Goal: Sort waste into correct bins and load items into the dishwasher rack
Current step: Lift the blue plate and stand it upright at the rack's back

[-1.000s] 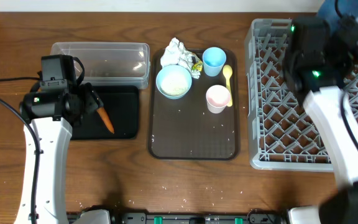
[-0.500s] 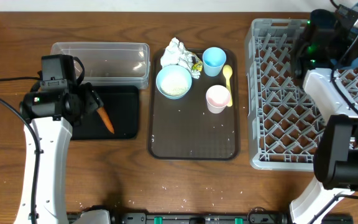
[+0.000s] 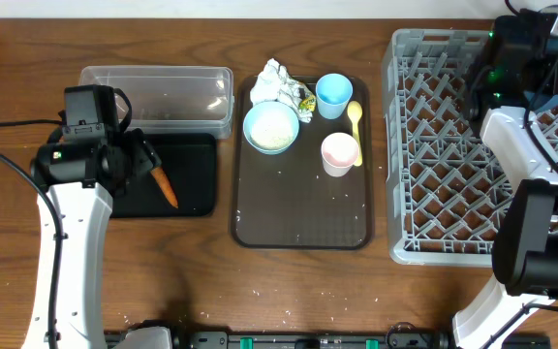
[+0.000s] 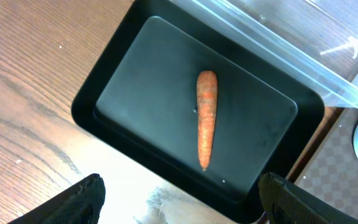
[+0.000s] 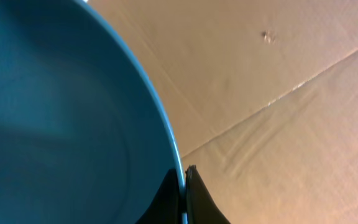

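Carrot (image 4: pixel 206 118) lies in black tray (image 4: pixel 135 81) (right tool (image 5: pixel 182 186) pinches blue plate (image 5: pixel 55 124)).

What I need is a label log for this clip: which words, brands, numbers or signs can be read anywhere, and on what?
None can be read in any view.
The yellow-green wrapper may carry print, but it is too small to tell.
The black tray, the carrot and the blue plate show no marks.

blue plate (image 5: pixel 55 124) mostly cut off by frame edges, rack (image 3: pixel 434 194) clipped at right edge
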You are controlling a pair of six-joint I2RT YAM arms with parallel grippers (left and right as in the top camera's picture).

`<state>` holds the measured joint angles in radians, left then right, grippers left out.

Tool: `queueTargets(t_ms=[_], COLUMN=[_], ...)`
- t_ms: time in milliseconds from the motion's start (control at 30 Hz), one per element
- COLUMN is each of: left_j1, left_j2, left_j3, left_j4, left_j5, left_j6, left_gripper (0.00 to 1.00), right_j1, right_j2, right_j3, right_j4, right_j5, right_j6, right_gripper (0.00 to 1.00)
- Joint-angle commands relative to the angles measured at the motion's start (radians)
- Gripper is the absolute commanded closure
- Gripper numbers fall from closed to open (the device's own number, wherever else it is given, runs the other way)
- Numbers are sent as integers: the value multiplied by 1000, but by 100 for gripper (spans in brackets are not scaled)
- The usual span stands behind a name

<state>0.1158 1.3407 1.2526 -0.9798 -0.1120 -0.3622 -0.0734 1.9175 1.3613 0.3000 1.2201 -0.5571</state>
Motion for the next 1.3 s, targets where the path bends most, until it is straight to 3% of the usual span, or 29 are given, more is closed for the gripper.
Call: queueTargets(t_ms=[0,133,233,333,533,1000,1100,1133,1167,1267], left_j1=[1,1,1,1,1,1,1,1,1,1], left_j2=[5,5,5,5,5,5,5,5,5,5], left_j3=[13,13,13,13,13,13,13,13,13,13], left_j4=[5,17,21,21,24,47,47,47,47,47], left_j5=[-12,-12,-12,-12,-12,-12,-12,-12,-12,-12], left_j6=[2,2,2,2,1,2,2,2,2,2], left_gripper=[17,17,17,17,17,17,17,17,17,17], right_j1=[-40,-44,-43,-43,-46,-18,14,26,37,66], right_j2=[-6,-6,-6,-6,-6,-6,-6,-6,-6,-6], right_j3=[10,10,10,10,10,10,10,10,10,10], right_j4=[106,310,372,277,-90,-212,-282,-297,-308,-318], right_j5=[-22,-24,-24,-31,-160,-171,-174,-174,-174,-174], right_j6=[-189,-406,-481,-470,-318,-258,-240,-228,-217,-180], right_gripper=[99,99,99,99,99,99,76,60,51,37])
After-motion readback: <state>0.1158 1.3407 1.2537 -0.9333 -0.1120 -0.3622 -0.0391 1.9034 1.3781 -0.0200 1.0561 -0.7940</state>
